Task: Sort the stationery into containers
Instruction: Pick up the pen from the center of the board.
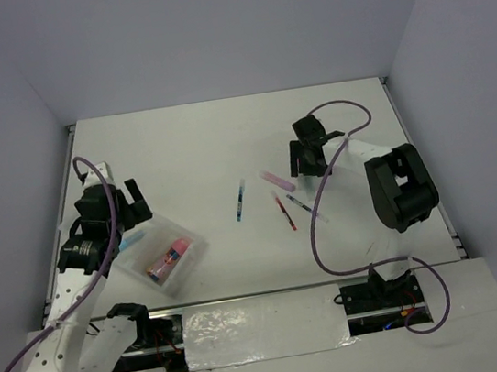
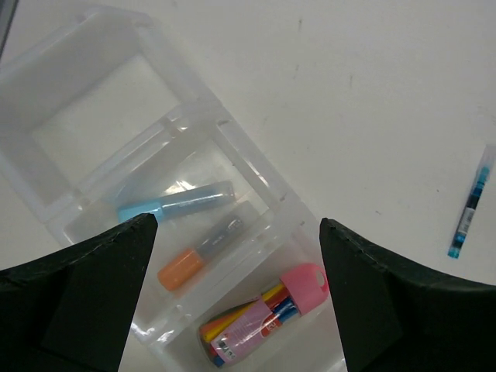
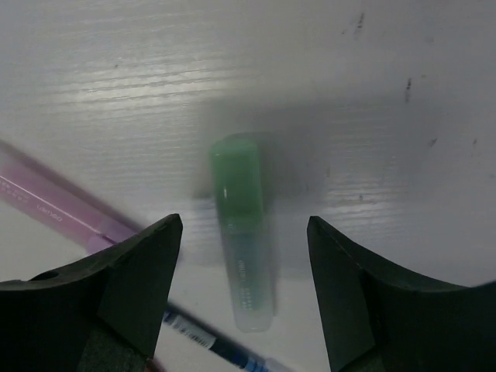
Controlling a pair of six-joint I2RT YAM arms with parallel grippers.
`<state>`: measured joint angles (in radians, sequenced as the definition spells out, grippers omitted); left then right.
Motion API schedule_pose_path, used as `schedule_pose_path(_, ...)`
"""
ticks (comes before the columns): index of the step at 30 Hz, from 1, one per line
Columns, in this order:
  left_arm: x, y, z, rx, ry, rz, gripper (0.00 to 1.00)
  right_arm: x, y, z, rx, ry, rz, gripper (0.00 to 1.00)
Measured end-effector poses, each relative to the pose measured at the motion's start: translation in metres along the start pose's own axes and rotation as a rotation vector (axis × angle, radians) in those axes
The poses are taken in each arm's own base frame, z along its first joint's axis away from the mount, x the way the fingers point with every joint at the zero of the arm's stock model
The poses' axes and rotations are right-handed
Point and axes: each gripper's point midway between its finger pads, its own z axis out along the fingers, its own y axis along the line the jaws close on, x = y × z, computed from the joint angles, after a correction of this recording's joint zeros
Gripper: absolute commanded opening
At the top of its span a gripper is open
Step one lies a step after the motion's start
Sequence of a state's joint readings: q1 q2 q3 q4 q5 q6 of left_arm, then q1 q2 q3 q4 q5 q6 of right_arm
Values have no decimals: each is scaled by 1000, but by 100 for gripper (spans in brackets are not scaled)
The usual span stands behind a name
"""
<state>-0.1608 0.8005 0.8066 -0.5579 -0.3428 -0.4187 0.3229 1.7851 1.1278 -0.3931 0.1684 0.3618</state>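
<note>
The clear three-compartment tray (image 1: 197, 241) lies at the near left; in the left wrist view (image 2: 90, 116) it holds a blue highlighter (image 2: 177, 201), an orange highlighter (image 2: 198, 253) and the fat pink tube (image 2: 263, 318), also seen from above (image 1: 168, 260). My left gripper (image 1: 127, 205) hovers open and empty over the tray (image 2: 236, 225). My right gripper (image 1: 306, 161) is open, its fingers either side of a green highlighter (image 3: 242, 248) lying on the table, not touching it (image 3: 244, 225). A purple highlighter (image 1: 277, 180), a red pen (image 1: 283, 211) and two blue pens (image 1: 240, 200) (image 1: 299, 203) lie mid-table.
The purple highlighter (image 3: 54, 205) and a blue pen (image 3: 209, 341) lie close to the left of and below the green one. The tray's far compartment is bare. White walls enclose the table on three sides.
</note>
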Motion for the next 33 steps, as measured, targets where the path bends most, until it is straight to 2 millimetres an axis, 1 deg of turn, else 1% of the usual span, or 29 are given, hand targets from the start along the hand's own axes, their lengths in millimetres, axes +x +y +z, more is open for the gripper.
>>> schedule_pose_path(1, 1, -4, 0, 21, 3, 5, 99, -3, -6, 1, 14, 0, 13, 69)
schedule_pose_path(3, 4, -12, -1, 59, 18, 15, 99, -4, -14, 2, 28, 6, 27, 65)
schedule_pose_path(4, 6, -16, -1, 77, 26, 20, 99, -4, -16, 2, 29, 8, 32, 64)
schedule_pose_path(7, 8, -21, -2, 110, 33, 37, 99, 2, -17, 8, 26, 35, 28, 54)
schedule_pose_path(9, 7, -23, -4, 124, 29, 38, 99, 8, -16, 12, 25, 57, 25, 53)
schedule_pose_path(10, 6, -24, -5, 128, 25, 36, 99, 8, -17, 13, 27, 59, 22, 49)
schedule_pose_path(12, 5, -25, -7, 138, 17, 33, 99, 9, -17, 13, 28, 63, 16, 43)
schedule_pose_path(13, 5, -25, -7, 139, 14, 32, 99, 9, -18, 13, 30, 64, 12, 34)
schedule_pose_path(15, 5, -26, -8, 145, 17, 32, 99, 10, -17, 13, 24, 66, 7, 27)
schedule_pose_path(16, 6, -27, -8, 152, 20, 32, 99, 10, -17, 12, 20, 65, 11, 21)
schedule_pose_path(17, 7, -30, -8, 170, 26, 32, 99, 10, -16, 12, 14, 61, 10, 19)
schedule_pose_path(19, 7, -40, -10, 225, 35, 24, 99, 12, -12, 5, -20, 43, 3, 15)
schedule_pose_path(20, 7, -50, -12, 276, 41, 11, 99, 13, -8, -2, -37, 24, -9, 15)
schedule_pose_path(21, 6, -62, -15, 335, 46, -4, 99, 13, -1, -13, -60, -8, -30, 14)
schedule_pose_path(22, 4, -73, -18, 392, 50, -28, 99, 12, 9, -25, -86, -38, -54, 14)
schedule_pose_path(23, 2, -84, -22, 452, 54, -49, 99, 8, 22, -41, -122, -83, -82, 14)
schedule_pose_path(24, -2, -100, -28, 537, 54, -86, 99, 2, 37, -58, -163, -135, -112, 14)
schedule_pose_path(26, -12, -127, -42, 691, 39, -148, 99, -14, 76, -101, -275, -264, -169, 15)
schedule_pose_path(28, -23, -154, -60, 859, 19, -214, 99, -21, 116, -144, -411, -359, -219, 15)
schedule_pose_path(30, -28, -171, -74, 970, 19, -254, 99, -16, 146, -174, -513, -411, -263, 15)
schedule_pose_path(31, -30, -177, -81, 1014, 21, -268, 99, -12, 153, -181, -541, -418, -277, 15)
schedule_pose_path(32, -33, -181, -87, 1048, 21, -281, 99, 2, 173, -197, -609, -425, -320, 16)
schedule_pose_path(33, -37, -185, -92, 1073, 19, -294, 99, 12, 185, -207, -649, -426, -347, 16)
